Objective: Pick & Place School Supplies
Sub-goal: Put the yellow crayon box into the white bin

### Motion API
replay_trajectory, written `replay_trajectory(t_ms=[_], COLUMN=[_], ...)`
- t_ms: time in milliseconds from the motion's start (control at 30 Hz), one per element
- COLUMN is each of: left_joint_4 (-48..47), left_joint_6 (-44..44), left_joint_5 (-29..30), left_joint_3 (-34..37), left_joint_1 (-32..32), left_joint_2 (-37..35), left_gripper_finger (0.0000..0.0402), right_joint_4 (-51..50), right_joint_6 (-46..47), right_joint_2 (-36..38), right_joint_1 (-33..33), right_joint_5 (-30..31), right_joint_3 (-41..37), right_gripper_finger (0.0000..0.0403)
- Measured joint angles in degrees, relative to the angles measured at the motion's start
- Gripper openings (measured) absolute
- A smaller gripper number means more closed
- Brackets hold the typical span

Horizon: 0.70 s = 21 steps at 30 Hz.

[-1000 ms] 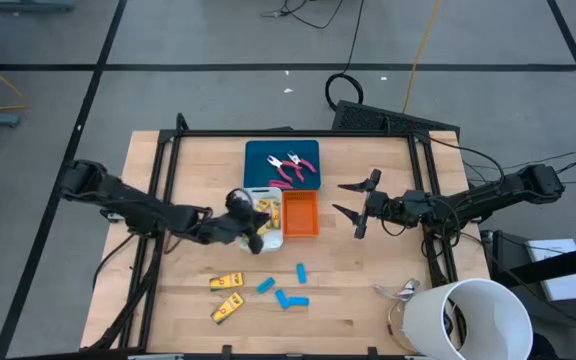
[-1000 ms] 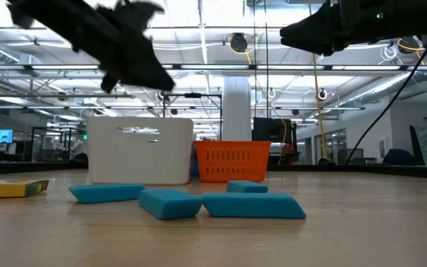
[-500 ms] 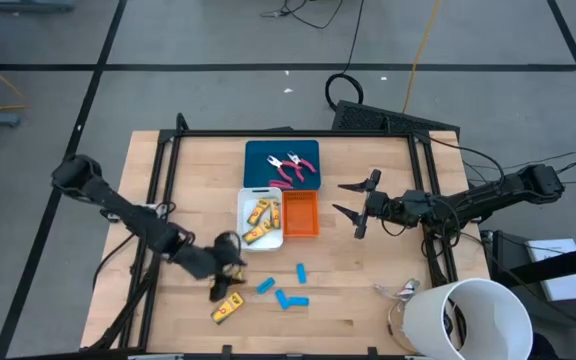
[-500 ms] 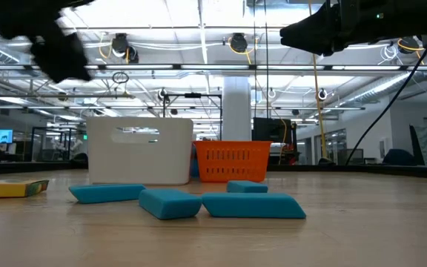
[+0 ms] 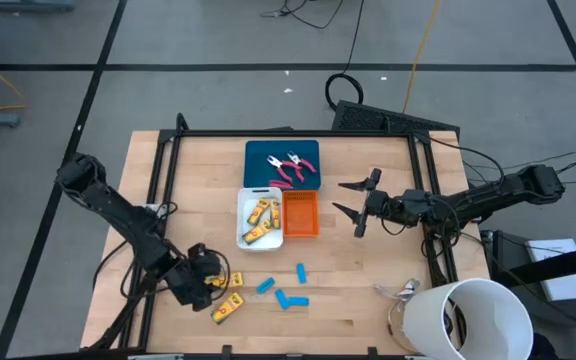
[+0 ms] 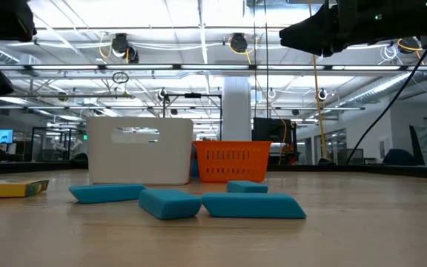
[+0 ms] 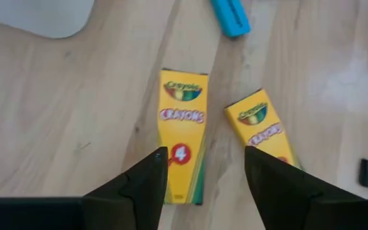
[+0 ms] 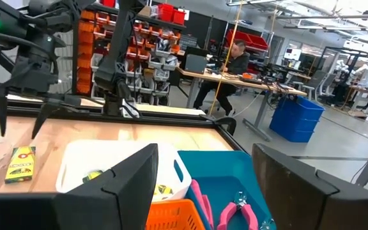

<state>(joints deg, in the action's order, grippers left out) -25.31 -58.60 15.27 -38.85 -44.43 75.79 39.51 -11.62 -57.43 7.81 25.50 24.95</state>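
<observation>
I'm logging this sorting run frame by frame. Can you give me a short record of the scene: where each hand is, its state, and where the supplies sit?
left hand: open, above two loose crayon boxes, empty
right hand: open, waiting right of the orange tray, empty
white tray: holds crayon boxes
teal tray: holds pink pliers
orange tray: empty
loose on table: two crayon boxes, blue erasers to their right
white cup: at the table's near right corner
</observation>
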Motion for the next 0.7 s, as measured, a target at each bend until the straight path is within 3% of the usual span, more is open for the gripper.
replay_trajectory(t_ms=[167, 433, 700], left_joint_4=[-0.32, -0.48, 0.32], left_joint_6=[0.43, 1.30, 2.54], left_joint_5=[2.23, -2.28, -1.73], left_joint_3=[-0.02, -0.01, -0.09], left_joint_1=[-0.76, -0.17, -0.19], left_joint_2=[1.73, 9.54, 10.40], left_gripper_finger=[0.0207, 0.0207, 0.0207], right_joint_4=[-0.11, -0.15, -0.15], right_joint_6=[0.02, 0.01, 0.02], right_joint_2=[0.00, 0.00, 0.00], right_joint_1=[0.00, 0.00, 0.00], right_joint_5=[0.00, 0.00, 0.00], right_joint_3=[0.00, 0.00, 0.00], right_gripper_finger=[0.0247, 0.0247, 0.0247])
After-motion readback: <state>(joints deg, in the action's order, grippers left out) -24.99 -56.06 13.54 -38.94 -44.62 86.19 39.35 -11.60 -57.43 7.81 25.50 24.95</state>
